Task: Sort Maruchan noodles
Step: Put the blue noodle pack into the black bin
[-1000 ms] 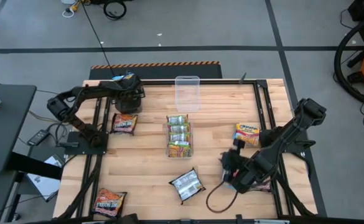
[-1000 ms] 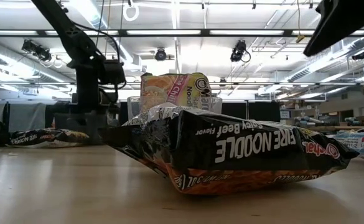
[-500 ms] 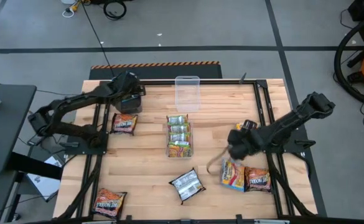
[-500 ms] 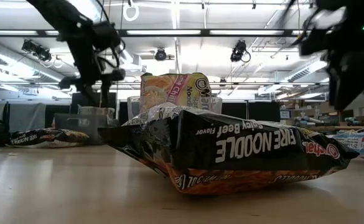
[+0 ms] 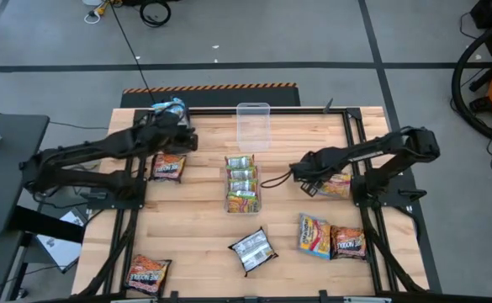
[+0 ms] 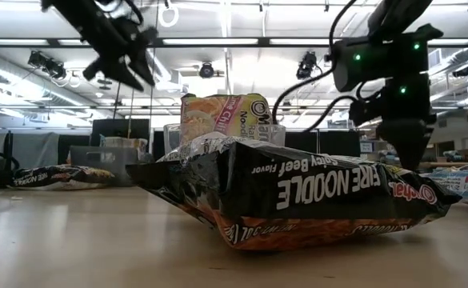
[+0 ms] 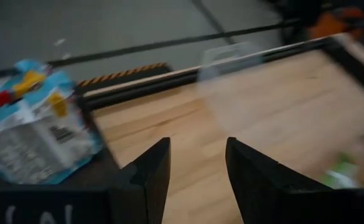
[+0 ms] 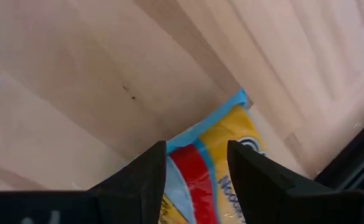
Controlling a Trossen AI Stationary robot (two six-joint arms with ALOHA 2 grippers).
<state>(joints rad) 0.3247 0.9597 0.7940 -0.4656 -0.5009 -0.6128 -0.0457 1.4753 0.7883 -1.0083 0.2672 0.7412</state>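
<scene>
My left gripper (image 5: 188, 141) (image 7: 197, 146) is open and raised over the table's far left part. A pale blue-silver packet (image 5: 168, 107) (image 7: 32, 124) lies on the frame beside it, and a brown-orange packet (image 5: 168, 167) lies flat on the table. My right gripper (image 5: 303, 178) (image 8: 196, 149) is open and points down above the end of a yellow packet (image 5: 336, 183) (image 8: 213, 168) that lies flat at the right. Yellow-green packets (image 5: 241, 183) stand in the middle clear bin. A dark Fire Noodle packet (image 6: 298, 192) fills the low view.
A second clear bin (image 5: 253, 124), with nothing in it, stands at the far edge. A silver packet (image 5: 252, 248), a yellow packet (image 5: 313, 234) and a brown-orange one (image 5: 346, 242) lie near the near edge. Another brown-orange packet (image 5: 149, 273) lies at the near left corner.
My right gripper has swung from the near right corner toward the far side and the middle, ending over the yellow packet at the right. The yellow packet near the near edge, hidden under the arm before, now shows. My left gripper has risen from the far left corner.
</scene>
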